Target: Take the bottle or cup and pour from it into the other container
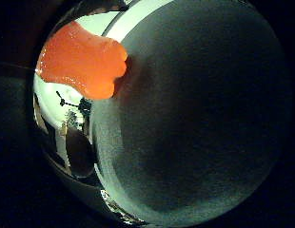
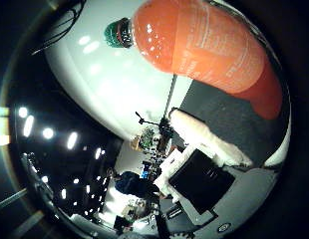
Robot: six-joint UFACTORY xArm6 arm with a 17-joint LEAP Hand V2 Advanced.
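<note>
Filling the thumb-side palm view, an orange bottle (image 2: 209,50) with a green cap (image 2: 116,33) lies close against the palm. White and black parts of the hand (image 2: 204,149) show beside it; whether the fingers curl round the bottle cannot be told. A grey surface (image 1: 200,118) lies near.

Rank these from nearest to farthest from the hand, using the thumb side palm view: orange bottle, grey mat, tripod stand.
1. Orange bottle: fills much of the view, right up close.
2. Grey mat: lies behind the bottle.
3. Tripod stand: far back in the room.
</note>
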